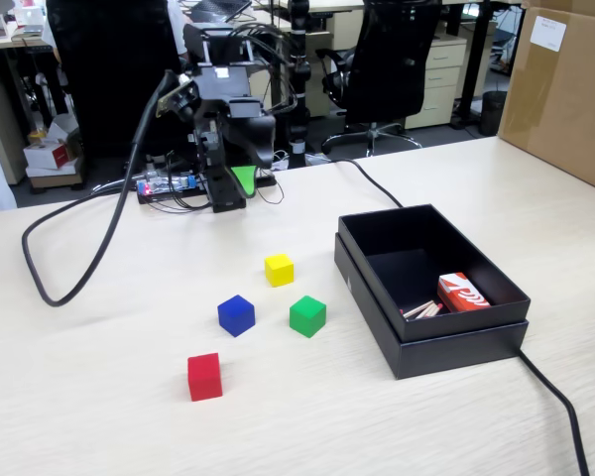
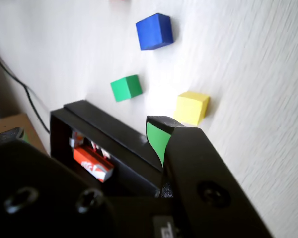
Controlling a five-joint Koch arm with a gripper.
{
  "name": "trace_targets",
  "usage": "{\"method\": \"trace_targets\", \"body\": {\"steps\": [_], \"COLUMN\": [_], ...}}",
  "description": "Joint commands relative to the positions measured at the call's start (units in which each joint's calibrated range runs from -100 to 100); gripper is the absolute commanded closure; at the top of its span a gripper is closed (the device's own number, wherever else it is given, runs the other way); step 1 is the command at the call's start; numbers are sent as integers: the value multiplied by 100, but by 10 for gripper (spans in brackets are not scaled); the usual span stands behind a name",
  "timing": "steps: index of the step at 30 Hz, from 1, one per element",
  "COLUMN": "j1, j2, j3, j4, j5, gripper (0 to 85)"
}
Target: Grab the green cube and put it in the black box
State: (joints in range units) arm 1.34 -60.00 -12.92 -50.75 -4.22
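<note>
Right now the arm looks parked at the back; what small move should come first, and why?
Probably swing the gripper forward and toward the green cube. It hangs far back by the base, holding nothing, while the cube sits free on the table between the blue cube and the black box.

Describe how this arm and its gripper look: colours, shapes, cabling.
The arm is built from boxy black segments, with thin wires bundled near its base and a thick black cable looping across the pale table. The gripper is black with a bright green wedge-shaped tip; the wrist view shows screw holes in its black housing.
</note>
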Motion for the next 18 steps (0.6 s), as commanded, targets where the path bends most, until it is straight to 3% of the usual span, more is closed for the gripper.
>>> {"method": "trace_targets", "body": {"steps": [1, 10, 18], "j1": [73, 93, 93], "j2": [727, 3883, 4939], "j3": [775, 2697, 2788], "j4": [-112, -121, -182], "j5": [-220, -493, -527], "gripper": [383, 408, 407]}}
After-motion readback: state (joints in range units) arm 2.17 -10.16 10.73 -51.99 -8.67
